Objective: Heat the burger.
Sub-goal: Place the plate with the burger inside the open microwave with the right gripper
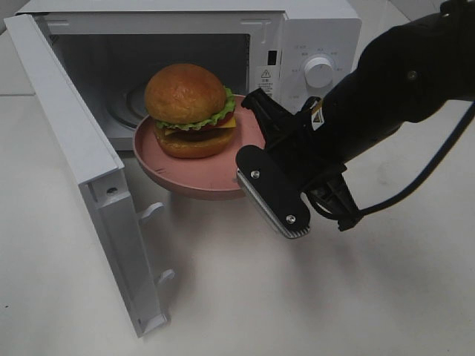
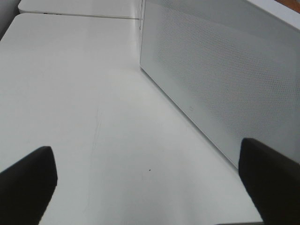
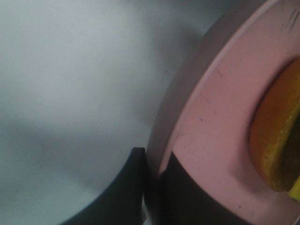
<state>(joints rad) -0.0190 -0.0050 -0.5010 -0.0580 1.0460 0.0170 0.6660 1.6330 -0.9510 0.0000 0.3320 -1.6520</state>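
The burger (image 1: 191,110) sits in the middle of a pink plate (image 1: 197,185), and the right gripper (image 1: 249,132) pinches that plate by the rim on its right side, holding it off the table at the microwave's open mouth. The microwave door (image 1: 82,148) stands swung wide. The step in hand looks like sliding the plate inside. It would go best with the plate kept level so the burger does not slip, pushed straight in until its rim clears the front sill, and set down before the fingers let go. The right wrist view shows what the high camera cannot: one finger (image 3: 131,187) below the plate's rim (image 3: 211,117) and one above, clamped tight. Only the left wrist view shows the left gripper (image 2: 150,183), spread wide and empty over the table (image 2: 70,93), just outside the door (image 2: 220,79).
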